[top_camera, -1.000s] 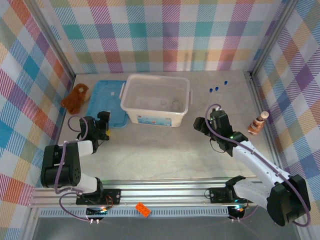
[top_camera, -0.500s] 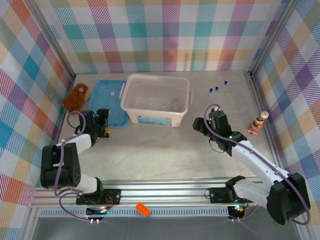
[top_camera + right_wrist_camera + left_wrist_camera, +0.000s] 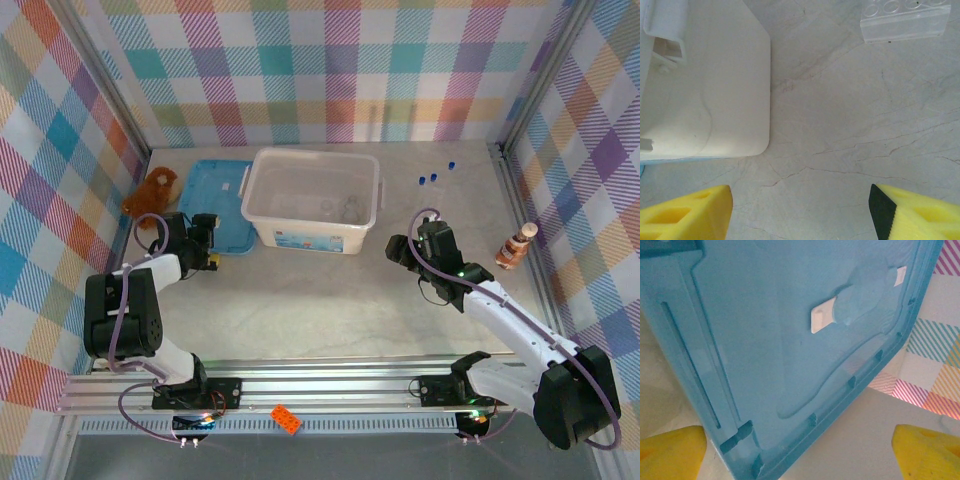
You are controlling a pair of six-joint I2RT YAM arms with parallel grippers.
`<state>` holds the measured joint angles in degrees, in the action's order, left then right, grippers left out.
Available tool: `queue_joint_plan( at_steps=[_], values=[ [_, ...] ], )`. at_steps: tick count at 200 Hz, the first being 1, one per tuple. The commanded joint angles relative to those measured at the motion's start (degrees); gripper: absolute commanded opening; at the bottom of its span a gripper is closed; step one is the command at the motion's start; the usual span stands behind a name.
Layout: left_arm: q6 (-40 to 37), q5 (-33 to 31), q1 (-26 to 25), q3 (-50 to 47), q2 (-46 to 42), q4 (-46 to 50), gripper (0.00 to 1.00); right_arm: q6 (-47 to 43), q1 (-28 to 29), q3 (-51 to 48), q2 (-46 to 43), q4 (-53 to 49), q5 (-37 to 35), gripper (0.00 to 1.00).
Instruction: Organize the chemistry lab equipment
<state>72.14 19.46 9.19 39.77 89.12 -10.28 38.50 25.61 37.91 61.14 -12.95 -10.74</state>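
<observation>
A: Three plaid walls are boxing in a pale, veined counter (image 3: 330,290), with metal posts running up the corners. What is sitting on it?

B: A white bin (image 3: 313,200) is standing mid-back. A blue lid (image 3: 222,205) is lying flat just to its left, and a brown plush toy (image 3: 152,193) is slumping beyond the lid. A striped figure (image 3: 517,245) is standing by the right wall.

A: What is giving you trouble?

B: Something clear is lying inside the bin, but I am not making out what. Of the test tubes (image 3: 435,178) I am seeing only three tiny blue caps, well back on the right; the glass is vanishing against the counter. A clear rack (image 3: 905,20) is being cut off by the top edge of the right wrist view.

A: So which way are the tubes pointing?

B: I cannot tell; their long axis is not showing. The caps are forming a loose row climbing toward the back right corner. The rack's long side is running across the right wrist view, with round holes showing along its top.

A: And the hands?

B: The left hand (image 3: 205,243) is hovering at the lid's near corner, fingers spread wide and gripping nothing. The right hand (image 3: 400,250) is hanging just right of the bin, likewise released, with bare counter showing between its yellow fingertips (image 3: 685,210).
</observation>
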Motion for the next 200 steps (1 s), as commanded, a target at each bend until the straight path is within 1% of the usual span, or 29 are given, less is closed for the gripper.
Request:
queue_joint_plan(
  at_steps=[1,89,161,200],
  values=[
    [-1.7,0.1,0.9,2.1,1.0,4.5,0.95,-0.2,0.5,-0.1,-0.4,1.1,-0.8,0.74],
    [-2.4,-1.3,0.9,5.1,3.7,7.2,0.95,-0.3,0.5,0.1,0.0,1.6,-0.4,0.74],
    [-1.8,-1.7,0.7,6.6,7.1,4.6,0.94,-1.2,0.5,0.3,0.2,1.6,-0.1,0.74],
    [-1.0,-1.5,0.2,7.4,8.5,1.4,0.94,-1.5,0.5,0.5,0.3,1.8,0.2,0.74]
  ],
)
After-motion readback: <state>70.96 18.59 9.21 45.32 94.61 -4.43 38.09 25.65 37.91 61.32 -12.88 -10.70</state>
